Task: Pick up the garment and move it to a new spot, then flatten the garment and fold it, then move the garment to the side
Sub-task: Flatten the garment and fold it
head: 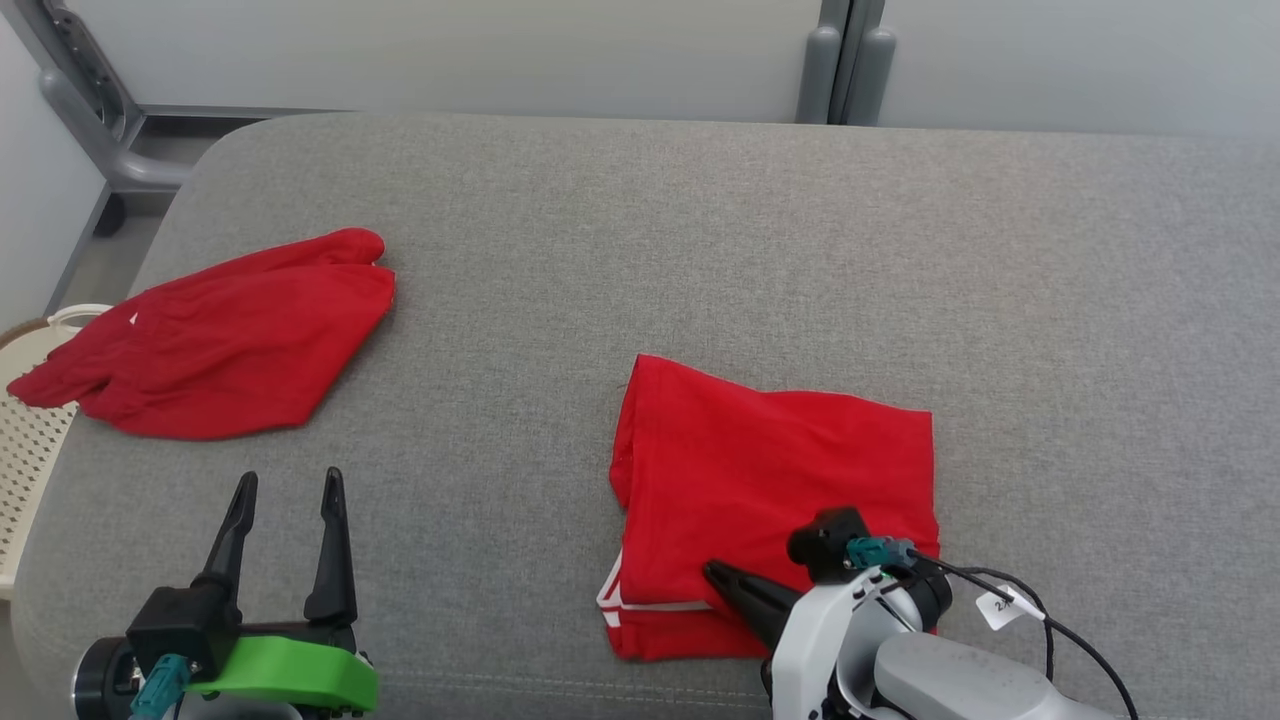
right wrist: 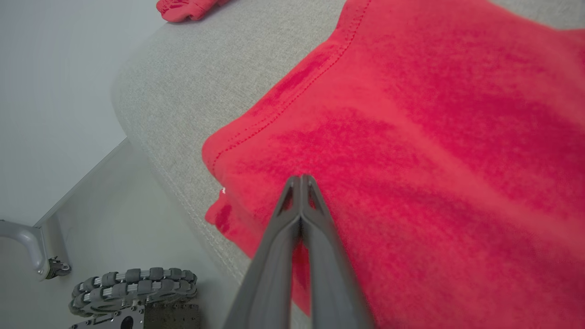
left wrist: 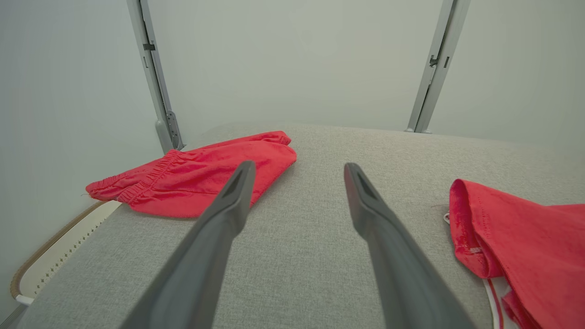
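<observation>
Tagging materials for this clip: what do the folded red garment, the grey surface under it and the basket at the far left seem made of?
Folded red garment: soft matte cloth, likely light knit; stitched hem, limp folds.
Grey surface: coarse woven upholstery, matte; visible weave, padded rounded edge.
Basket: probably cream plastic, from its rows of small holes; brownish rim unclear.

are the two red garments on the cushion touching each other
Apart. The head view shows a wide strip of bare grey cushion between the loose red garment and the folded red garment.
</observation>
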Controlling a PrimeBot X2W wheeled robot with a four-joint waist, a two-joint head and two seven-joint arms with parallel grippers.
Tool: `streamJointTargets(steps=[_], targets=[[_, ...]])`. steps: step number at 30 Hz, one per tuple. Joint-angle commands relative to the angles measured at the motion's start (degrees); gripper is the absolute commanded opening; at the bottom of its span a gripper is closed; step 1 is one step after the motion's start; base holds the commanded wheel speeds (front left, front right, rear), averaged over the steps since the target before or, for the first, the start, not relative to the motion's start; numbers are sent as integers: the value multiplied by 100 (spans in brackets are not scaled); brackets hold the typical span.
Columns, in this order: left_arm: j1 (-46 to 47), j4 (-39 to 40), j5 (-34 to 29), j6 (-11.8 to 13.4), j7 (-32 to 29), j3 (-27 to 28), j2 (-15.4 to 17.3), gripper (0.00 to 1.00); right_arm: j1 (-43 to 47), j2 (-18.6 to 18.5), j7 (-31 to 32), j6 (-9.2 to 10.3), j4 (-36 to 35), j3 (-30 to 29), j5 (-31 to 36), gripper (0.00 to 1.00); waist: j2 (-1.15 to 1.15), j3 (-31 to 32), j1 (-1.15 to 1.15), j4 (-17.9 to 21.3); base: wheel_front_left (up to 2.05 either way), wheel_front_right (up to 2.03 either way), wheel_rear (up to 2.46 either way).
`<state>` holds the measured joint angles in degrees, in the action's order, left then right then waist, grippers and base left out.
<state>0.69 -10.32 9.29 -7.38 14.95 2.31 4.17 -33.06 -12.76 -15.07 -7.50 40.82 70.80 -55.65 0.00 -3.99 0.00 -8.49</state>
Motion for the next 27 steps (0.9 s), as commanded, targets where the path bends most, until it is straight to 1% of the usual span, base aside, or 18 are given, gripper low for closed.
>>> streamJointTargets(steps=[1,3,4,5,6,7,13,19,23,27], targets=[[41,3,-7,-13,17,33,-10,100,63,-15,-23,2,-22,35,-62,0,0,16,0,18,0,0,0],[7,17,-20,-13,17,46,-14,100,9,-83,-24,2,-96,-13,-132,0,0,32,0,43,0,0,0],[-7,26,-24,-13,17,49,-17,100,-18,-129,-24,2,-155,-115,-157,4,0,38,0,57,0,0,0],[-19,33,-28,-13,17,52,-20,100,-17,-172,-23,2,-227,-232,-182,38,0,45,0,70,0,0,0],[-33,40,-33,-13,17,59,-21,100,0,-227,-24,2,-321,-388,-183,80,0,51,0,84,0,0,0],[-46,46,-39,-13,17,62,-22,100,36,-293,-23,2,-397,-560,-159,100,0,56,0,98,0,0,0],[-123,80,-66,-13,17,85,-29,100,329,-712,-23,2,-692,-1494,207,100,0,103,0,192,0,0,0],[-133,99,-78,-13,17,88,-18,100,727,-962,-24,2,-623,-2167,372,100,0,164,0,271,0,0,0],[-173,116,-95,-13,17,111,2,100,853,-1001,-21,2,-360,-2257,201,100,0,203,0,324,0,0,0],[-184,134,-103,-13,17,126,36,100,860,-1004,122,2,-172,-2246,82,100,0,221,0,359,0,0,0]])
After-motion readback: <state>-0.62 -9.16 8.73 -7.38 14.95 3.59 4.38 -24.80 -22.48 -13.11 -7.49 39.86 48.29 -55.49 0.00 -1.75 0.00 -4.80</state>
